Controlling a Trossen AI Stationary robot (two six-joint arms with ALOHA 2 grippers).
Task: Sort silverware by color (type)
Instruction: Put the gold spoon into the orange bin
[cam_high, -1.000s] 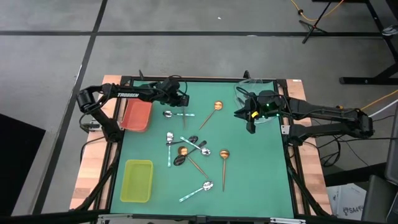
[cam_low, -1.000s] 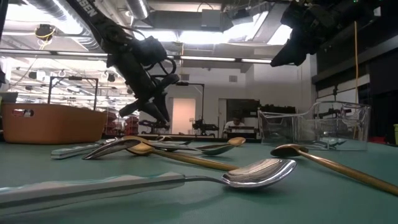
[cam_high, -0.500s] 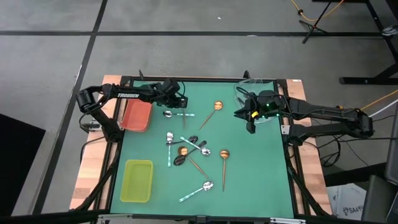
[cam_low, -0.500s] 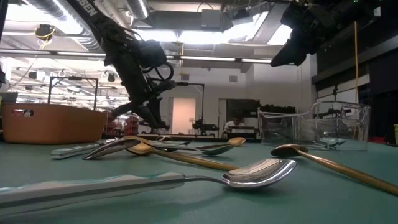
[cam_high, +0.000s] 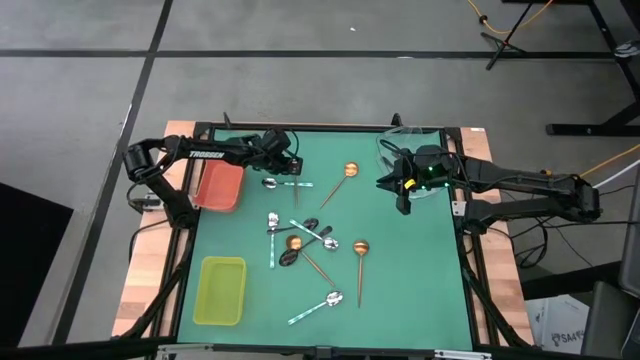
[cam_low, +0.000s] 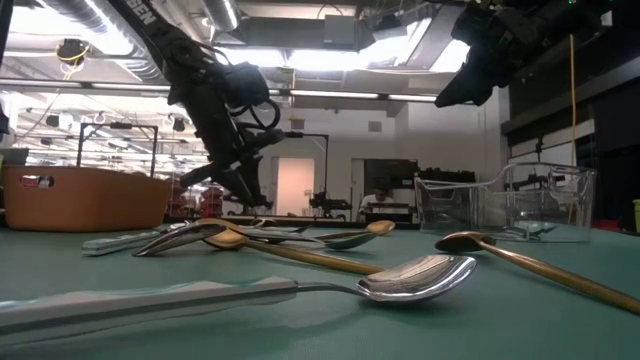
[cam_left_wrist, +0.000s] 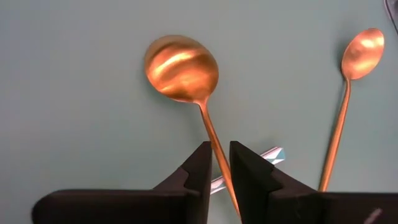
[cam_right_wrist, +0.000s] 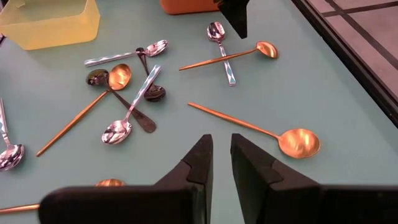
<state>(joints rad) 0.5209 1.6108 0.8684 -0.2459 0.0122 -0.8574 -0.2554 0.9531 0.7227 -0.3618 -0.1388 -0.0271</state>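
Observation:
Spoons lie flat on the green mat. My left gripper hovers at the far left over a copper spoon, whose thin handle shows through the narrow gap between the nearly closed fingers. That spoon crosses a mint-handled spoon. A second copper spoon lies to its right. Black, copper and mint-handled spoons are heaped at mid-table. My right gripper hangs nearly closed and raised at the far right, holding nothing.
A red tray sits at the left edge beside my left arm. A yellow-green tray lies at the near left. A clear tray stands at the far right under my right arm. One copper spoon and one mint-handled spoon lie apart toward the near edge.
My left gripper has tipped a little more steeply downward. Its fingertips have swung slightly toward the table's left edge, still above the copper spoon. No spoon has moved.

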